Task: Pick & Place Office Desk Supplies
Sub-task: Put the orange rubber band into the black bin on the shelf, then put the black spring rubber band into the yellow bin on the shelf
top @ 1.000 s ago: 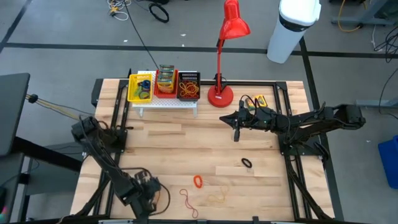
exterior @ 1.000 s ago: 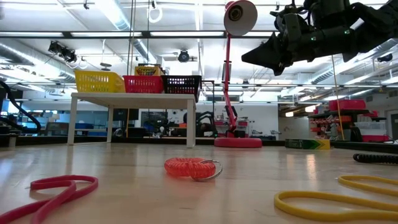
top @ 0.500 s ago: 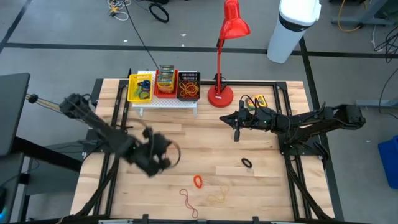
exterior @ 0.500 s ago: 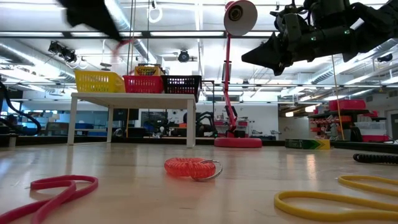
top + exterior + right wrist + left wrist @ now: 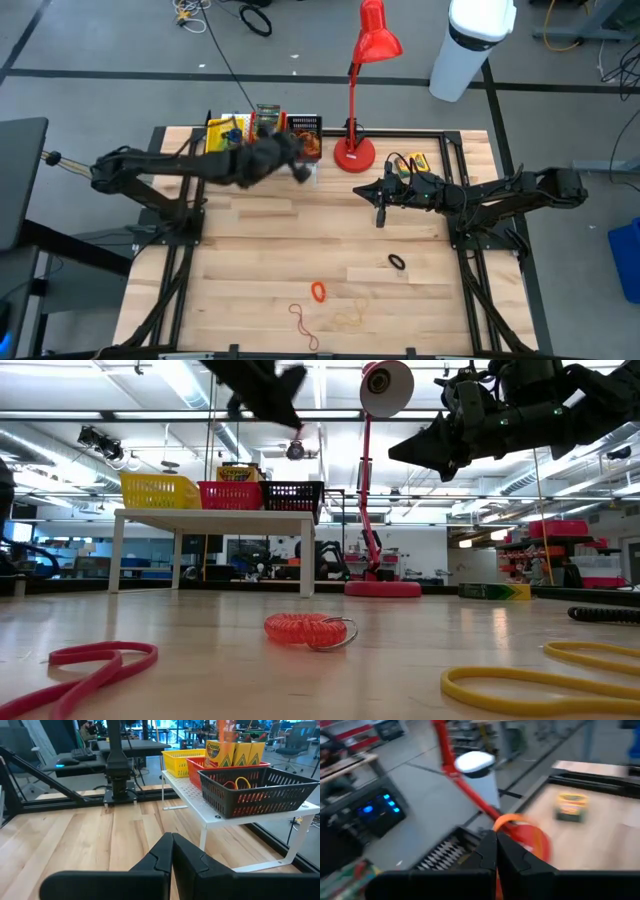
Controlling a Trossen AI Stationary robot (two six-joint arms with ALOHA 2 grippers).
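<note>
Over the white rack (image 5: 268,166) at about eleven o'clock on the table (image 5: 250,250), the left gripper (image 5: 298,168) hangs just in front of the black basket (image 5: 304,138), its fingers pinched tight on an orange rubber band (image 5: 522,832) that loops out past the tips in the left wrist view. The right gripper (image 5: 380,214) waits above the boards at about two o'clock, fingers closed and carrying nothing. A crayon box (image 5: 417,160) lies flat near the red lamp's base (image 5: 353,155). Down toward six o'clock sit a red coil (image 5: 319,292), a red band (image 5: 303,325) and a yellow band (image 5: 350,319), with a black band (image 5: 397,262) off toward four o'clock.
</note>
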